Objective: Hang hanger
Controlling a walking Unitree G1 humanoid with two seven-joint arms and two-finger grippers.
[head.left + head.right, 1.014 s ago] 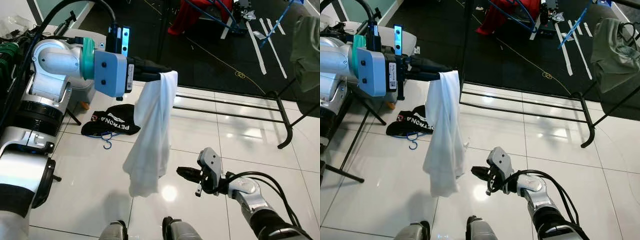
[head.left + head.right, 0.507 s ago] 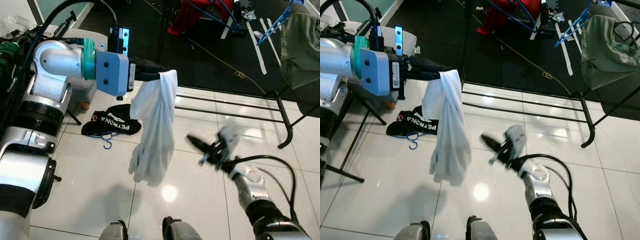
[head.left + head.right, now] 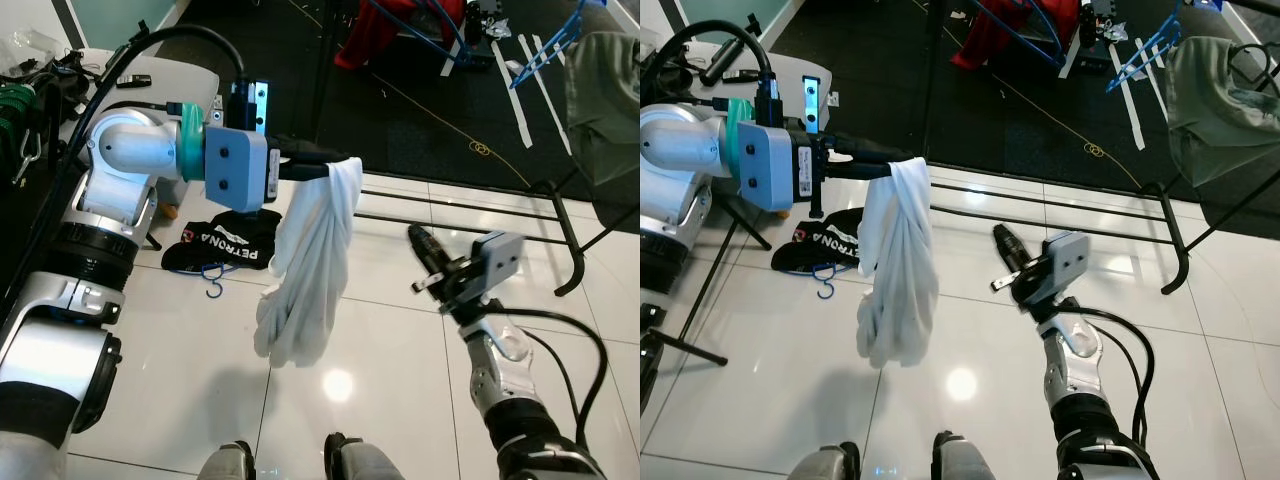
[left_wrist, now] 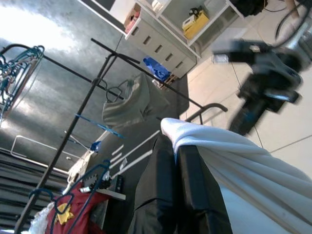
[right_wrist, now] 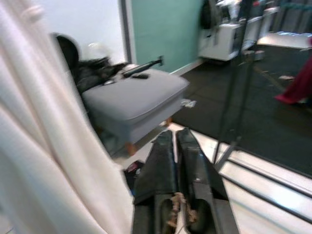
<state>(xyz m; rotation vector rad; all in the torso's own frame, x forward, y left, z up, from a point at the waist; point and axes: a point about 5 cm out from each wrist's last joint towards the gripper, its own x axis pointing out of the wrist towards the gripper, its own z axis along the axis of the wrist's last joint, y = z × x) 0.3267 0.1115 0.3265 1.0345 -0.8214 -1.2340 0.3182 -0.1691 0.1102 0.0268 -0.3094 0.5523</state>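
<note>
Since a second ago, our right gripper has swung up from low over the tiles to about mid-height, and now points toward eleven o'clock, past the hanging white garment, with a clear gap between them. Its two black fingers lie pressed together with nothing between them, which the right wrist view shows plainly. Our left gripper stays stretched out at three o'clock from its blue wrist block, fingers closed, and the white garment is draped over them near the tips and hangs down in a twisted bundle above the white tiled floor. In the left wrist view the cloth wraps across the closed fingers, and beyond it we see the clothes rack with a grey-green shirt on it and blue hangers along the rail. From the head, the rack's black base bars lie on the floor at one o'clock, the grey-green shirt hangs at two o'clock, and a black cloth with a blue hanger lies on the tiles at nine o'clock. The right wrist view adds a grey padded seat behind the garment.
</note>
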